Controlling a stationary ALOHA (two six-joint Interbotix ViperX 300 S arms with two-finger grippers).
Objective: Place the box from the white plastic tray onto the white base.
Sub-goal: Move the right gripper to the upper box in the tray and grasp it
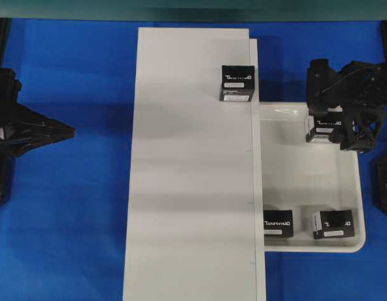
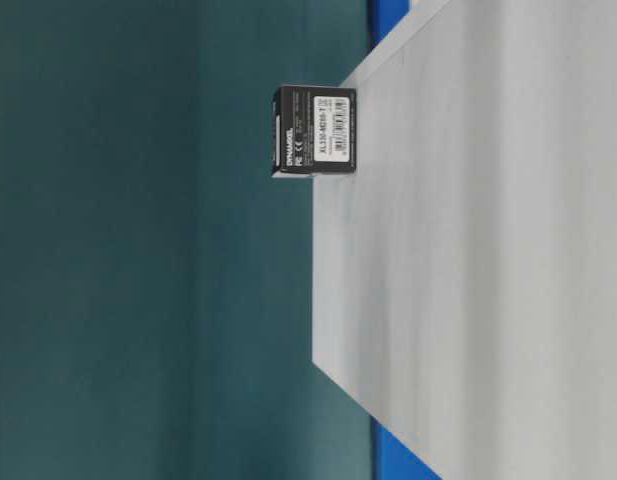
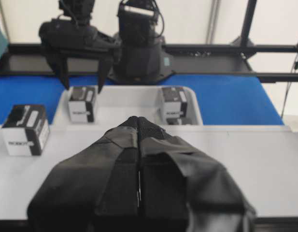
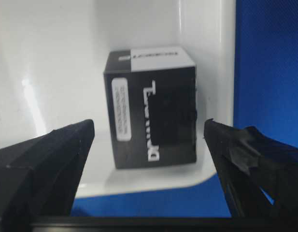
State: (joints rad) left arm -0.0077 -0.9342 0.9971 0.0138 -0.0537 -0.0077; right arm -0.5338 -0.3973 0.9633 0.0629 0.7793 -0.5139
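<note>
With one box (image 1: 237,83) on the base (image 1: 187,188), hovers wide open, right gripper (image 4: 149,140) seemingly untouching, over a tray (image 1: 306,182) box (image 4: 151,113).

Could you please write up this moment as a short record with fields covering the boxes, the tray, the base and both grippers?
boxes on white base: one box, near the far right edge of the white base
boxes in white plastic tray: three, inside the white plastic tray
box under right gripper: far-corner box, resting on the tray floor, not held
near-edge boxes: left one, right one
right gripper: open, fingers either side of the box
left gripper: shut, left of the base, holding nothing
</note>
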